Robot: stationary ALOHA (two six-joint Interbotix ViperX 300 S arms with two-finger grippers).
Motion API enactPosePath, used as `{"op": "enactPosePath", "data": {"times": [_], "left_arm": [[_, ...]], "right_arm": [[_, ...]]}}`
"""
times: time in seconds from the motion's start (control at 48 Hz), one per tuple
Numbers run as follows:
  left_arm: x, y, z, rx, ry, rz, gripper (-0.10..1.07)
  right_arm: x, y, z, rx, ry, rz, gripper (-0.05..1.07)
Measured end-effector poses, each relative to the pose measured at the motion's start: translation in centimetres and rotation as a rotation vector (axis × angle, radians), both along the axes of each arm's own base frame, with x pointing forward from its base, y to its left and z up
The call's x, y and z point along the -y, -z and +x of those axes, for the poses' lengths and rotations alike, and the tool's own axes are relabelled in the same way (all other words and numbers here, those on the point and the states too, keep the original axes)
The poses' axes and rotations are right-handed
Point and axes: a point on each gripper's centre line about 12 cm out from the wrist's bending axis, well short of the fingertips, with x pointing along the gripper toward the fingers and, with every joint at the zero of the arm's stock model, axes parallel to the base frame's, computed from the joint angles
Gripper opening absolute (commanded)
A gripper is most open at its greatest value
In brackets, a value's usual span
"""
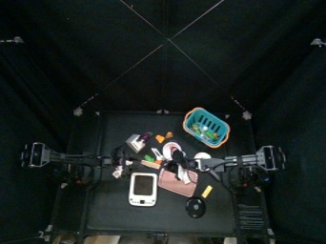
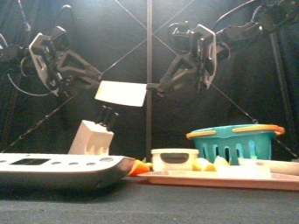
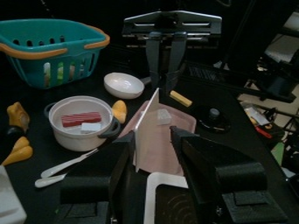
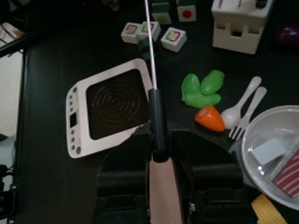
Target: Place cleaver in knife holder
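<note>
Cleaver (image 2: 119,93): held in the air above the surface (image 2: 149,210), blade broadside to the front camera, its handle running down the middle of the right wrist view.
Right gripper (image 4: 160,144): fingers clamped on the cleaver's handle.
Left gripper (image 3: 149,144): fingers spread apart on either side of the blade's edge; whether they touch it cannot be told.
Knife holder (image 2: 93,138): pale block standing on the surface below the cleaver, apart from it.
Teal basket (image 3: 45,39): slotted walls; contents not clear.
White bowl (image 3: 79,118): holds something red and a white piece.
Small white bowl (image 3: 122,84): beside it, nothing seen inside.
</note>
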Motion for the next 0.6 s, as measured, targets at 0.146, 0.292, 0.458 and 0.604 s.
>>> {"op": "enactPosePath", "data": {"times": [0.146,0.292,0.458,0.604], "left_arm": [[-1.1,-0.1,-2.5,0.026,-0.064,0.017,0.77],[-2.4,-1.5,-4.6,0.090,-0.142,0.063,0.77],[-4.2,-1.6,-6.0,0.062,-0.249,0.078,0.77],[-6.9,-0.3,-7.1,-0.025,-0.406,0.020,0.76]], "right_arm": [[0.2,-0.7,0.3,-0.061,0.034,0.034,0.43],[0.8,-2.6,1.3,-0.092,0.074,0.075,0.43],[2.6,-5.0,2.6,-0.121,0.126,0.093,0.43],[4.0,-5.8,4.0,-0.178,0.160,0.098,0.43]]}}
